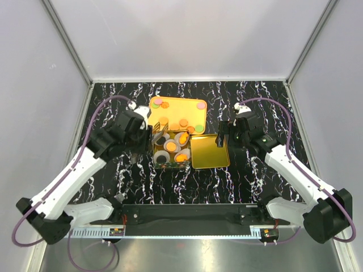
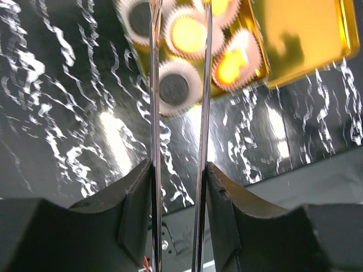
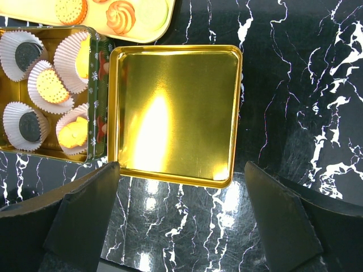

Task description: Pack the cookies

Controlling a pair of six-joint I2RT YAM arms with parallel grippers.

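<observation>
While over the tin point(image 3: 101, 113), left arm's point(image 1: 85, 164) tweezers point(image 2: 153, 141)

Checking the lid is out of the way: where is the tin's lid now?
In the top view, the lid lies inside-up at centre, just right of the tin, with the open right gripper above it.

No readable text, brand, label or number found in any view. The tin point(image 3: 97, 85) carries white snowflake marks on its dark outer wall, with no lettering among them. The cookies point(image 3: 71, 10) show only dotted or swirled surface patterns. The pale strip point(image 1: 187, 232) along the near edge of the table point(image 1: 255, 175) bears a row of fine tick marks; any figures on it are too small to make out.
</observation>
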